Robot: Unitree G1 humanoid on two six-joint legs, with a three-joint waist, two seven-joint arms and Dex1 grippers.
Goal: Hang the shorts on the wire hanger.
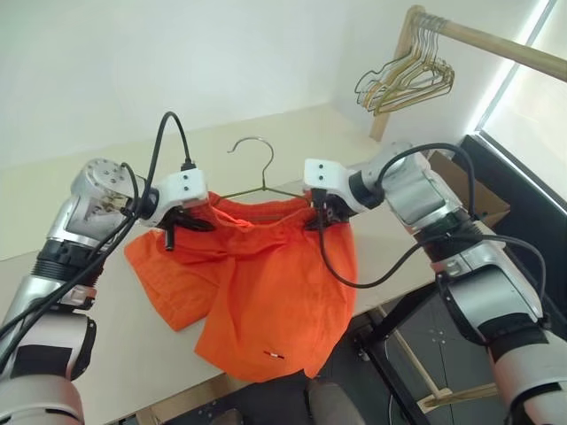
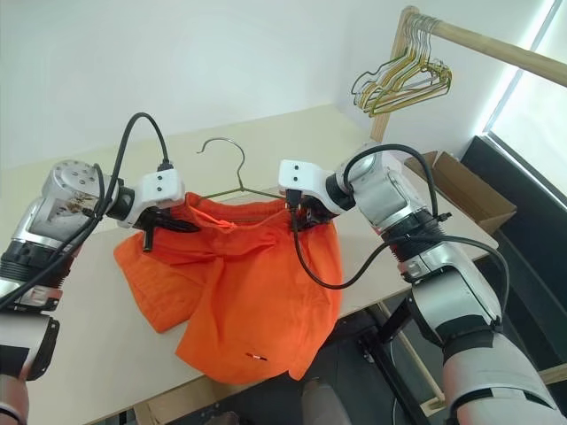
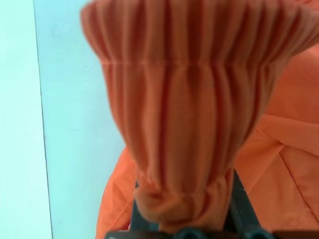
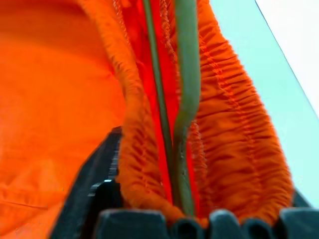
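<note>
Left gripper clamped on shorts waistband; right gripper closing on waistband plus hanger wire; I'd lift both level

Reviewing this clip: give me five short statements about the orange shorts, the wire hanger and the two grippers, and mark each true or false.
1. The left gripper is shut on the gathered waistband of the bright orange cloth shorts. True.
2. The thin grey-silver wire hanger hangs from the wooden rail. False: it is at the shorts' waistband, its hook rising above the cloth between the grippers.
3. The right gripper is at the waistband, with hanger wire and waistband cloth between its fingers. True.
4. The shorts lie folded flat on the table. False: they are held up by the waistband, and the legs drape over the table's edge.
5. A bunch of gold and dark wire hangers hangs on the wooden rail. True.
</note>
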